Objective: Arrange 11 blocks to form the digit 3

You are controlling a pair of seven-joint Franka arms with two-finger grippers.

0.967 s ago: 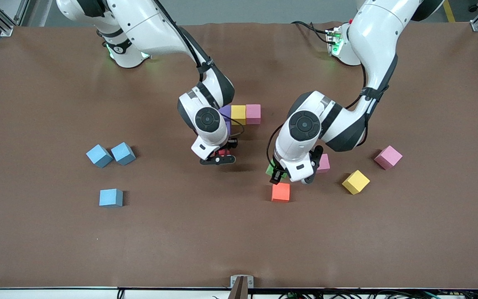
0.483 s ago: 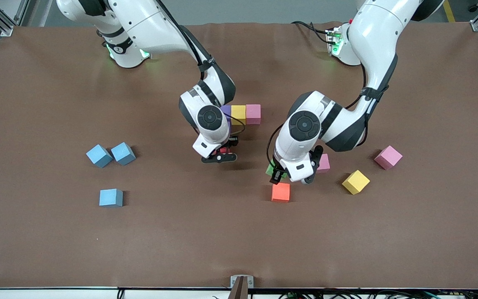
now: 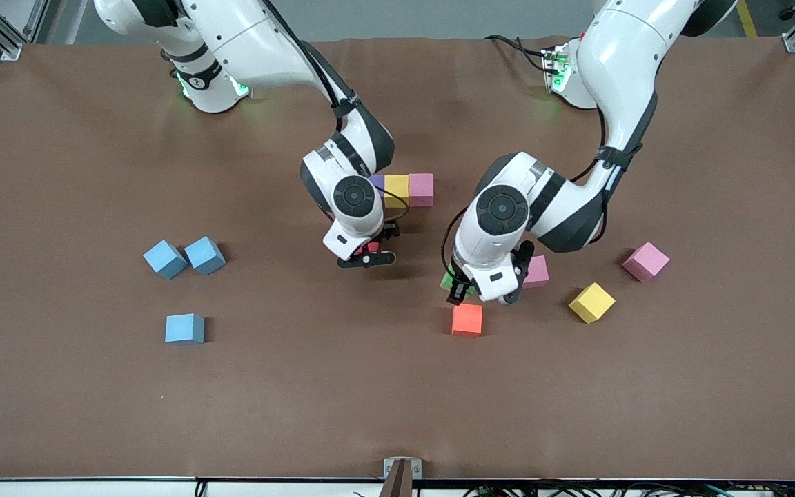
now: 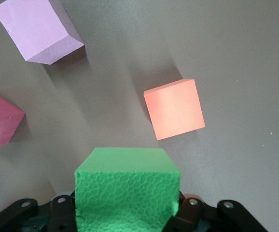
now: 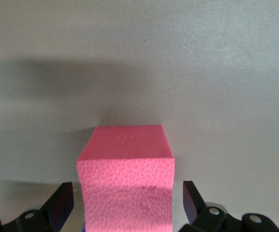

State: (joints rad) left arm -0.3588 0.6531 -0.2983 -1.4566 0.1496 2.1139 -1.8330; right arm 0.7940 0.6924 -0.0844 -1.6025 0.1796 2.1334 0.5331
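Note:
A purple block (image 3: 376,181), a yellow block (image 3: 396,190) and a pink block (image 3: 421,189) form a row mid-table. Just nearer the camera, my right gripper (image 3: 368,254) stands open around a red block (image 3: 372,246), which rests on the table. In the right wrist view this red block (image 5: 125,179) shows a gap to each finger (image 5: 61,200). My left gripper (image 3: 470,290) is shut on a green block (image 3: 450,281), held close to the orange block (image 3: 467,319). The left wrist view shows the green block (image 4: 126,188) filling the jaws.
Loose blocks lie toward the left arm's end: a pink one (image 3: 537,271), a yellow one (image 3: 591,302) and another pink one (image 3: 645,261). Three blue blocks (image 3: 184,328) lie toward the right arm's end. The brown table (image 3: 397,400) stretches wide nearer the camera.
My right gripper has opened off the red block after shifting slightly toward the row. The left gripper keeps its hold on the green block and has barely moved.

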